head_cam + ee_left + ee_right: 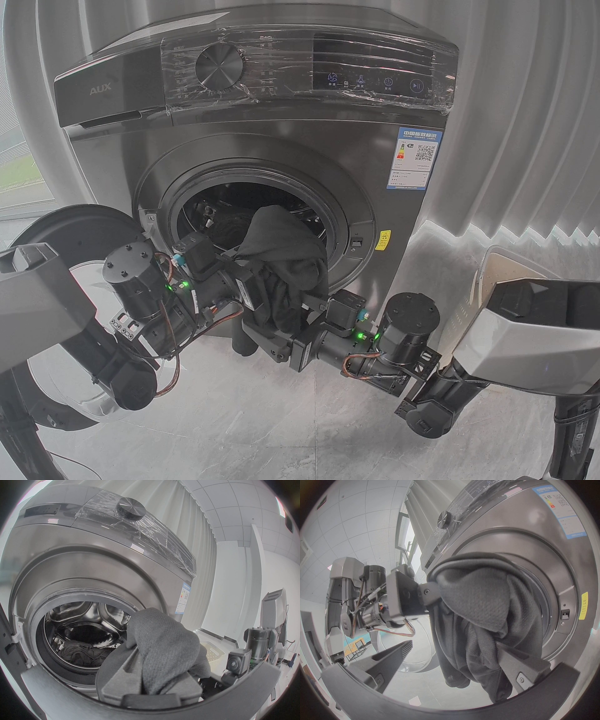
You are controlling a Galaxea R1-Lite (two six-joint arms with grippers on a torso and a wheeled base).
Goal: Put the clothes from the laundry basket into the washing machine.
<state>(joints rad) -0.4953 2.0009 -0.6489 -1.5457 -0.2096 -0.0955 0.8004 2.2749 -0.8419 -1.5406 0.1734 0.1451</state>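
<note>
I read the washing machine (250,144) as dark metallic grey, with a black, fine-meshed garment (281,262) at its mouth and more black cloth (81,653) in the shiny silver drum (93,614). At two o'clock from the opening is a white label (414,158) bordered in blue, and at three o'clock a small yellow sticker (382,240). The floor (250,425) is pale grey marbled tile, the curtain (531,125) white, and the laundry basket (494,269) at four o'clock off-white.

The washing machine (262,140) is satin grey metal, crinkled clear plastic film (300,65) at its twelve o'clock; drum (93,614) glossy steel; garment (281,256) matt knit cloth.
</note>
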